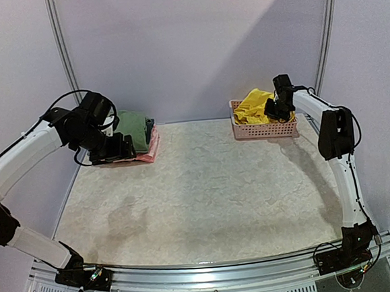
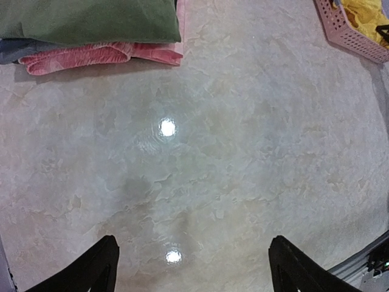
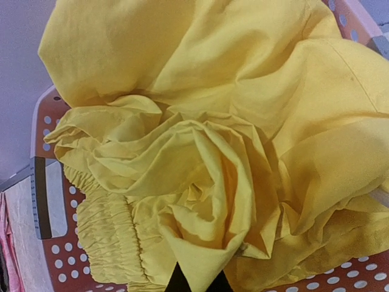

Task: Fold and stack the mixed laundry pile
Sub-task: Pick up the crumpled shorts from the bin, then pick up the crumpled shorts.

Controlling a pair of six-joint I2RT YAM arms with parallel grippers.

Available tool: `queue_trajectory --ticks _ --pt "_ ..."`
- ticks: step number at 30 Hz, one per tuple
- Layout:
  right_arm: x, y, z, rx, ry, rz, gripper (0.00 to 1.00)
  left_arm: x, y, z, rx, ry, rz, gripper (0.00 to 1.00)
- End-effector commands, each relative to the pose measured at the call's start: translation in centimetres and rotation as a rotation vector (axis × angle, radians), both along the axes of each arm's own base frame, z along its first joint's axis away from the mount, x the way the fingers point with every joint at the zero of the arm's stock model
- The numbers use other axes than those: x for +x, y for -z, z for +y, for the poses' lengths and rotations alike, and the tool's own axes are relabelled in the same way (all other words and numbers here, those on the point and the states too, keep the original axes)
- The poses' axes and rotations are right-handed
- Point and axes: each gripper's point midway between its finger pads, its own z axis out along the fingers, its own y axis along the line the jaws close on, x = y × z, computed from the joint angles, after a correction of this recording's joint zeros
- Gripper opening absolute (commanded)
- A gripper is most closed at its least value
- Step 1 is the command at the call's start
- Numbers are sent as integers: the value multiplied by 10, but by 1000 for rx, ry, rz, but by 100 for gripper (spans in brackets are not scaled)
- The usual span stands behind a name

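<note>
Table: pale marbled top. Both my arms reach over it from the near edge.

Folded stack, at the table's 10 o'clock corner in the top view:
- The olive-green shirt lies on top, folded flat.
- A pink garment lies under it, its edge showing toward 4 o'clock.
- My left wrist camera shows a sliver of grey-blue cloth between those two at the frame's 9 o'clock side.

Pink lattice basket: at the table's 1 o'clock corner, well apart from the stack. The yellow shorts lie crumpled inside it, heaped above the rim. My right wrist camera shows the gathered elastic waistband at 8 o'clock of that frame, against the basket wall.

Left gripper: high above the table, short of the stack on its near side. It is released, with the fingers spread wide. Only bare table shows between them and nothing is held.

Right gripper: down in the basket, on the 3 o'clock side of the shorts. It is clenched. The fingertips meet at 6 o'clock of the wrist frame, and a fold of the yellow shorts is pinched between them
</note>
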Motion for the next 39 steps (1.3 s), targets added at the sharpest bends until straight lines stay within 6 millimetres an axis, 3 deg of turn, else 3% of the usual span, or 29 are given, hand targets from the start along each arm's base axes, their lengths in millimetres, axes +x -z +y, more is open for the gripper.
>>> queue_trajectory --ticks 1,6,12,17,21,28,35,39 --pt "16 -89 10 53 -55 -211 0 5 -4 -7 -11 5 -34 87" --pt "14 -193 29 145 -147 -452 0 13 -12 -8 -5 19 -77 87" --pt "-16 -311 42 229 -231 -696 0 20 -22 -12 -16 33 -119 86" --pt "-52 -380 56 261 -314 -833 0 24 -30 -22 -59 61 -154 86" --pt "-92 -436 67 280 -365 -941 0 32 -40 -35 -106 105 -193 86" --pt "-155 -507 96 346 -402 -1085 0 43 -59 -68 -210 217 -242 83" --pt "-207 -540 145 368 -403 -1154 0 20 -85 -133 -264 471 -376 82" --pt "-222 -552 157 374 -353 -1186 0 9 -90 -159 -259 553 -438 82"
